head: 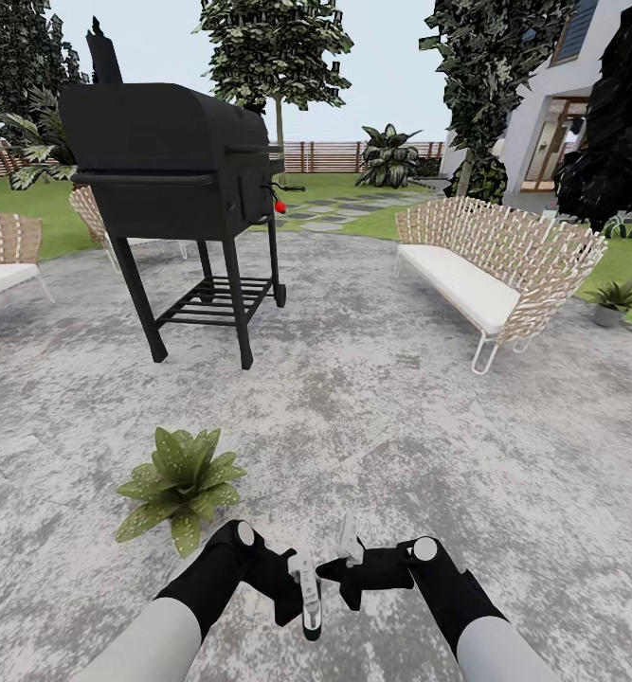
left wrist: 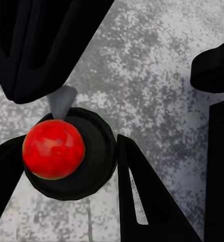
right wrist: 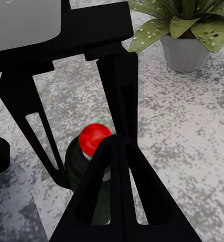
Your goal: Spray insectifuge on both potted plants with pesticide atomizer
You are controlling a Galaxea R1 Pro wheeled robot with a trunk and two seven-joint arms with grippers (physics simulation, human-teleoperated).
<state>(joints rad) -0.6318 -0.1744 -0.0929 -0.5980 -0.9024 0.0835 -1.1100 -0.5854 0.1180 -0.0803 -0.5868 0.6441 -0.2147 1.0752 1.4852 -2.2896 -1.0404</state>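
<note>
A potted plant [head: 178, 483] with spotted olive-green leaves sits on the grey patio just ahead of my left arm. In the right wrist view it is a potted plant [right wrist: 187, 30] in a grey pot. A second potted plant [head: 617, 301] stands far right by the lawn edge. My left gripper [head: 306, 589] is low in front of me, shut on the atomizer [left wrist: 66, 151], a dark round bottle with a red ball top. That atomizer [right wrist: 94, 141] sits between the left gripper's fingers [right wrist: 37, 136]. My right gripper [right wrist: 114, 146] is beside it, fingertips together, holding nothing.
A black barbecue grill [head: 178, 161] on legs stands ahead left. A wicker bench with a white cushion [head: 491, 265] is at the right and another seat [head: 3, 256] at the far left. Stepping stones [head: 339, 213], lawn, trees and a slatted fence lie beyond.
</note>
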